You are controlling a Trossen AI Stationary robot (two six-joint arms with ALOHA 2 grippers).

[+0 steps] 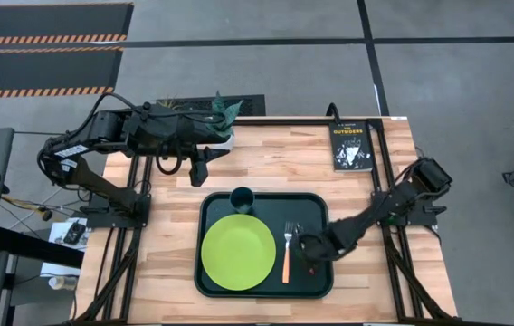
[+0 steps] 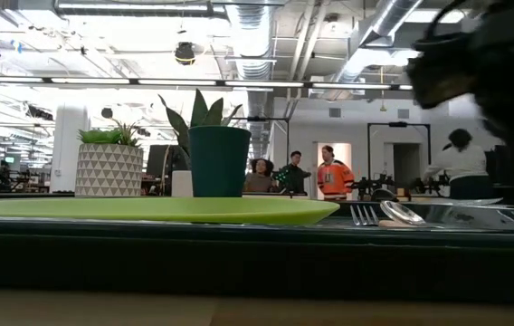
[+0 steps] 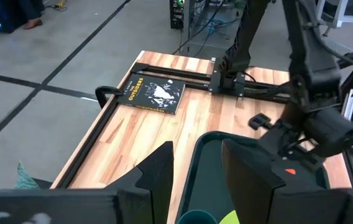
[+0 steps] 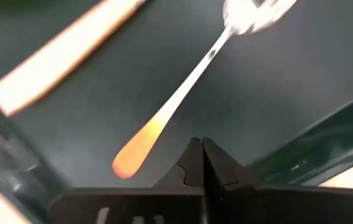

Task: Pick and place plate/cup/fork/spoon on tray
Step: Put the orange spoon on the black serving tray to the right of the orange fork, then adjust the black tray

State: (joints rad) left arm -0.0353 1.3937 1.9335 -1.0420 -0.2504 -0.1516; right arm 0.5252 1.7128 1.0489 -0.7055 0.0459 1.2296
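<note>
The dark green tray (image 1: 322,206) lies at the table's middle near edge. On it lie the lime-green plate (image 1: 239,251), the teal cup (image 1: 242,199) upright at the tray's far side, the orange-handled fork (image 1: 287,255) and the spoon (image 4: 183,93). The spoon lies flat on the tray floor, right of the fork, and its bowl shows in the low view (image 2: 402,213). My right gripper (image 4: 202,144) is shut and empty, low over the tray's right part (image 1: 306,244), just beside the spoon's handle end. My left gripper (image 1: 201,170) is open and empty above the table beyond the tray's far left corner.
A black book (image 1: 351,145) lies at the table's far right corner. A plant (image 1: 223,110) stands at the far edge behind my left arm. A patterned white pot (image 2: 110,169) shows beyond the tray in the low view. People stand in the room behind.
</note>
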